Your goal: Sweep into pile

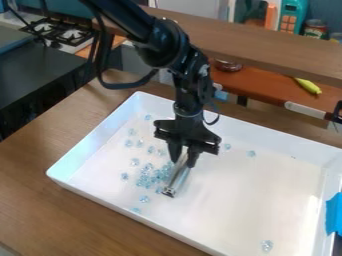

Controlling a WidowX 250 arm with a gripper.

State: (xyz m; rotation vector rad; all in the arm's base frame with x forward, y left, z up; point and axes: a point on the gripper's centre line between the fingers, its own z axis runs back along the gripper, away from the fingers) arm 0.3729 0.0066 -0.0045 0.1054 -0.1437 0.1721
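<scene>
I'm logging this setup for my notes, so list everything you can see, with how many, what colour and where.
tray: one, white, on table
beads: over a dozen, pale blue, mostly left of tool, a few farther right
tool: one, silver, in gripper
tape: one piece, blue, tray's right side
table: one, brown, under tray
beam: one, brown, behind tray
counter: one, reddish brown, beyond beam
bowl: one, dark red, on counter
toy food: one, yellow-green, on counter
stove: one, white and black, upper left
jar: one, dark, top right
arm: one, black, from top
gripper: one, black, over tray
</scene>
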